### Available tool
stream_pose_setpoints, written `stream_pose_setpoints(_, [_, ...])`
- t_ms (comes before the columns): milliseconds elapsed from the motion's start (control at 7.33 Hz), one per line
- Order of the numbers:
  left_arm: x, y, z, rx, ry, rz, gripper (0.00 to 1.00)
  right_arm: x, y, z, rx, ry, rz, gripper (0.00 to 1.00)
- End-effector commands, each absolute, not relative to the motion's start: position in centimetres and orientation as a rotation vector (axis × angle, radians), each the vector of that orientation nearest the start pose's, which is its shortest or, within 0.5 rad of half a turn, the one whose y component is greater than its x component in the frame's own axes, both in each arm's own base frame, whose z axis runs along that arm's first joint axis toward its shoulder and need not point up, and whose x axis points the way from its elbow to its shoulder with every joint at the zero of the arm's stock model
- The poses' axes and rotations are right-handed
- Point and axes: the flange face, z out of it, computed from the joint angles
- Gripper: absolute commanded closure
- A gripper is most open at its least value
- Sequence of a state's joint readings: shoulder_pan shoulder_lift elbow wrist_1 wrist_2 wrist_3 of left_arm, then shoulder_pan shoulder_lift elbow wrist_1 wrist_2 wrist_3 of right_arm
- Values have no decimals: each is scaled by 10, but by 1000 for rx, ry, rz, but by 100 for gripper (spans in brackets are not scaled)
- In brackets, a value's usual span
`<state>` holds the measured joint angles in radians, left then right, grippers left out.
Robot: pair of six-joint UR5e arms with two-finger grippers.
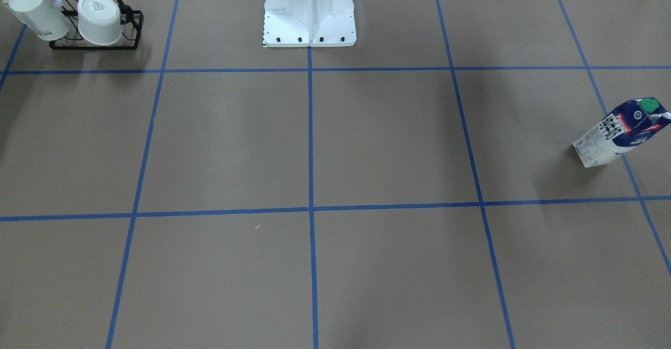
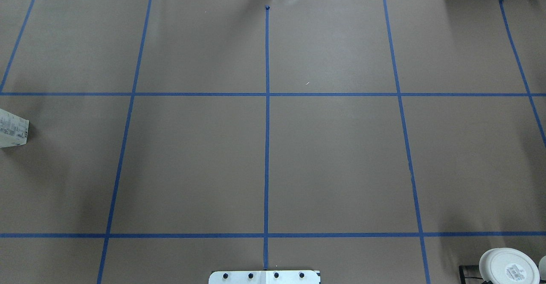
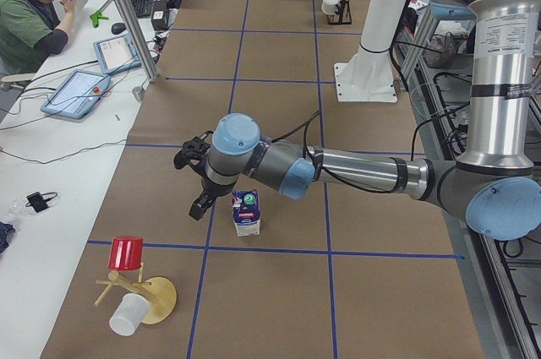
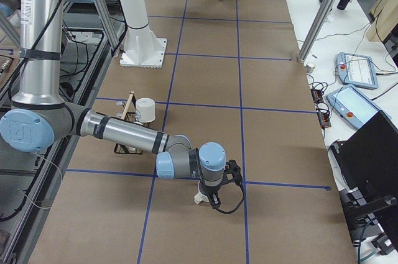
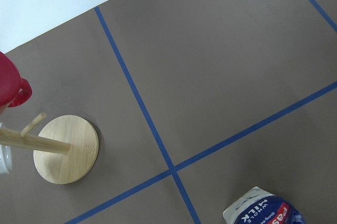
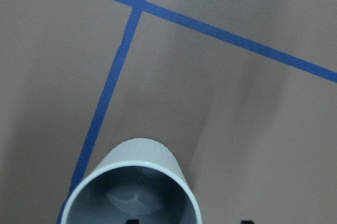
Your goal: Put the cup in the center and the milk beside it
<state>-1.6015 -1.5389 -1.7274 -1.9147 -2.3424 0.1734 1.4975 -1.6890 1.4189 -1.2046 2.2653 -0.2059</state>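
Note:
The cup point(image 6: 136, 187), white with a grey inside, stands on the brown paper just below my right wrist camera and near a tape crossing. It also shows in the exterior right view point(image 4: 200, 197). My right gripper point(image 6: 188, 222) shows two dark tips set apart across the cup's rim. It hovers over the cup point(image 4: 211, 199). The milk point(image 1: 621, 131) stands upright far off at my left end, and its top shows in the left wrist view point(image 5: 263, 211). My left gripper point(image 3: 199, 182) is beside the milk point(image 3: 247, 213); it is open. The center point(image 2: 267, 164) is bare.
A black rack point(image 1: 97, 42) holds a lettered white mug point(image 1: 36, 13) and an upturned white cup point(image 1: 99, 19) at my right. A wooden mug tree point(image 5: 66, 149) with a red cup point(image 3: 127, 253) stands near the milk. The robot base point(image 1: 309, 19) is behind the center.

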Motion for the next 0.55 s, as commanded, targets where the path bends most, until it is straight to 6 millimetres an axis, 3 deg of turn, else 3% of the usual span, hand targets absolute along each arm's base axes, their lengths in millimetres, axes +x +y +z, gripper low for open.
stream_pose_setpoints(0, [-79, -495, 556, 523, 710, 315, 1, 34, -436, 766, 117, -688, -303, 80])
stream_pose_setpoints(136, [-79, -495, 556, 523, 710, 315, 1, 32, -436, 766, 116, -690, -308, 95])
stream_pose_setpoints(409, [-79, -495, 557, 522, 710, 314, 1, 29, -445, 755, 138, -690, -324, 100])
